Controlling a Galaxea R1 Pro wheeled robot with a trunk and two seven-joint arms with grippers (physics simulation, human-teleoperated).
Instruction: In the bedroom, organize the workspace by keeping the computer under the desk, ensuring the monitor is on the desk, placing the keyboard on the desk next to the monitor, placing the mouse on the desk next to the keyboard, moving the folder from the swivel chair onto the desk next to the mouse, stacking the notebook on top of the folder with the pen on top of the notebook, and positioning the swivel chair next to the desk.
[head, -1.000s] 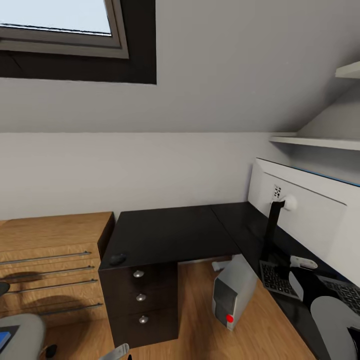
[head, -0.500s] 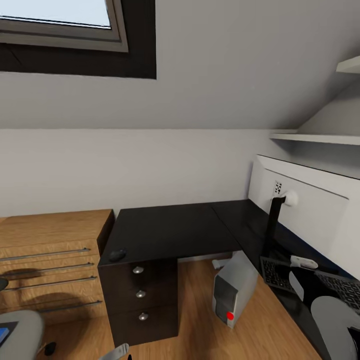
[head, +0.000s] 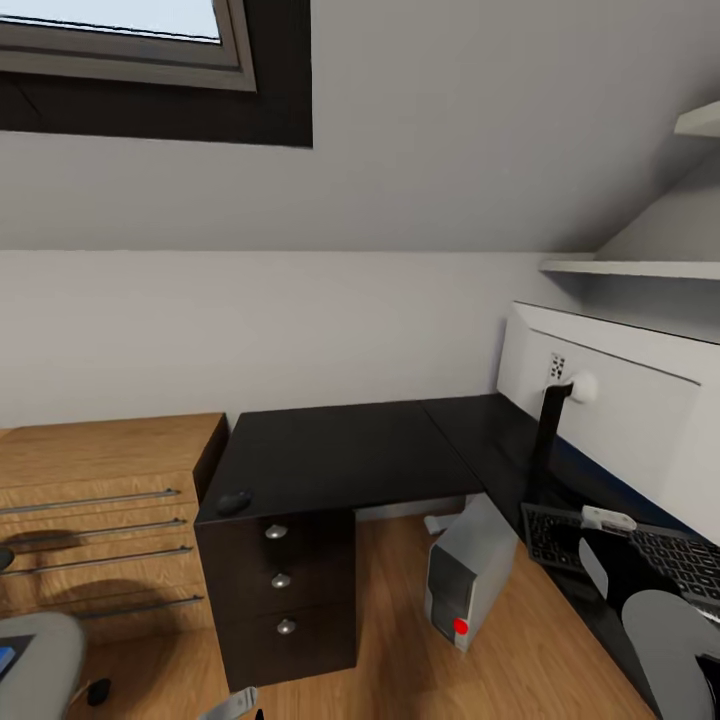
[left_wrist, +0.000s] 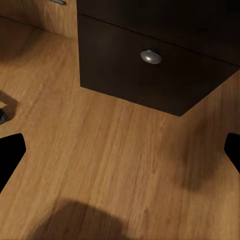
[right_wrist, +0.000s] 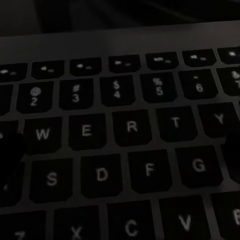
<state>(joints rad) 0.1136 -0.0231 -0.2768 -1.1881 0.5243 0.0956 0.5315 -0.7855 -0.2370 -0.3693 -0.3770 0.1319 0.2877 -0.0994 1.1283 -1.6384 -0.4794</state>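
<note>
Sloped grey-white walls close over the L-shaped black worktop (head: 350, 450). On its right run the monitor (head: 620, 410) stands, white back toward the camera, with the keyboard (head: 640, 555) lying beside its stand. The computer (head: 465, 580) stands upright on the floor beneath, and a small dark mouse (head: 234, 502) sits at the far left corner. The right gripper (right_wrist: 120, 165) hangs spread close above the keys, probably to shift the keyboard; the left gripper (left_wrist: 120, 150), also spread, faces the floor by the drawers.

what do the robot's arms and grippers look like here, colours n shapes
In the head view the right arm shows as rounded light-grey shells over a black body, with a small white block on top. A slim pale-grey piece of the left arm pokes in at the bottom edge. In both wrist views the fingertips appear as plain black shapes at the picture's sides. No cables or markings show.
</note>
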